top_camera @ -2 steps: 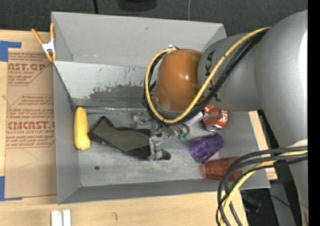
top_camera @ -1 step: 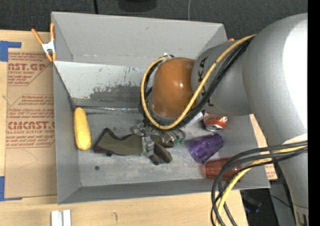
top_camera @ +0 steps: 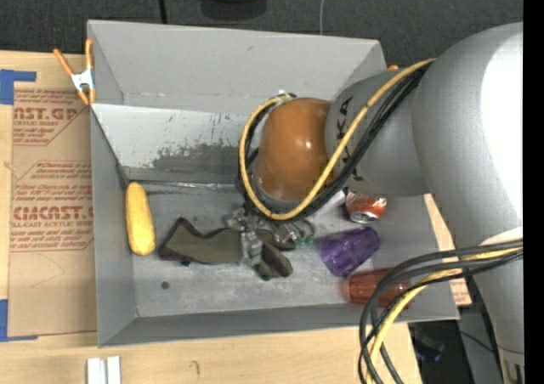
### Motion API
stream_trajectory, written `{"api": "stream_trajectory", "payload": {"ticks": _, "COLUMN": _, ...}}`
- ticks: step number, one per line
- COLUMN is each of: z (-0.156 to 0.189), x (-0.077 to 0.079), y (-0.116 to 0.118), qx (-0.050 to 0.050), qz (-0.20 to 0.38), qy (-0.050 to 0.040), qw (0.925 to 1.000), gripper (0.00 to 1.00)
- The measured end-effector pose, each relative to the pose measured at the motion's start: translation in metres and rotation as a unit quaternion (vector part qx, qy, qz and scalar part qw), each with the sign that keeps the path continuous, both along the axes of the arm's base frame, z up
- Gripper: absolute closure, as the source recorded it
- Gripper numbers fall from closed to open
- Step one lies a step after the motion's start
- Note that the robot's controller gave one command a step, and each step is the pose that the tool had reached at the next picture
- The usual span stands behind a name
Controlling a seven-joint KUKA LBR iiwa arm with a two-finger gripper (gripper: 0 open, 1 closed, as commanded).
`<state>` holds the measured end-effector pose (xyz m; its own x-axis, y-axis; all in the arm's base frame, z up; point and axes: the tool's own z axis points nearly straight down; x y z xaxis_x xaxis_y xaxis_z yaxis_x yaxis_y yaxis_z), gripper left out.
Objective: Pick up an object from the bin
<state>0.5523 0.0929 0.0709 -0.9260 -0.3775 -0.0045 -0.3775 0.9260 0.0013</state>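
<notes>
My gripper (top_camera: 252, 242) is low in the grey bin (top_camera: 195, 293), close to the floor near the middle, with the orange cover (top_camera: 293, 153) on my wrist bulging right above it and the yellow-and-black cables (top_camera: 245, 149) looping round that cover. My own wrist hides most of the tip, so I cannot tell how wide the gripper stands, or whether anything is caught in it. Directly at my tip is the right-hand end of a flat, floppy olive-brown piece (top_camera: 200, 244), which lies flat on the floor and stretches away from me toward the camera view's left. Just beside me on the other side, a little nearer the front wall, is a small dark brown lump (top_camera: 274, 265), seemingly touching that olive piece. Further left, past the far end of the olive piece, a yellow corn cob (top_camera: 140, 219) lies along the side wall. To my right are a clear purple cup (top_camera: 348, 251) on its side, a red can (top_camera: 365, 206) behind it, and a reddish cylinder (top_camera: 374, 286) by the front corner.
</notes>
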Motion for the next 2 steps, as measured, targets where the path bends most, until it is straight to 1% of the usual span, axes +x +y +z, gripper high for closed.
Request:
{"api": "stream_trajectory", "payload": {"ticks": 1, "z": 0.0891, "x": -0.0026, "y": 0.0021, "qx": -0.001, "qz": 0.008, "qy": 0.0008, "qw": 1.0, "gripper": 1.0}}
{"api": "stream_trajectory", "payload": {"ticks": 2, "z": 0.0891, "x": -0.0026, "y": 0.0021, "qx": -0.001, "qz": 0.008, "qy": 0.0009, "qw": 1.0, "gripper": 1.0}}
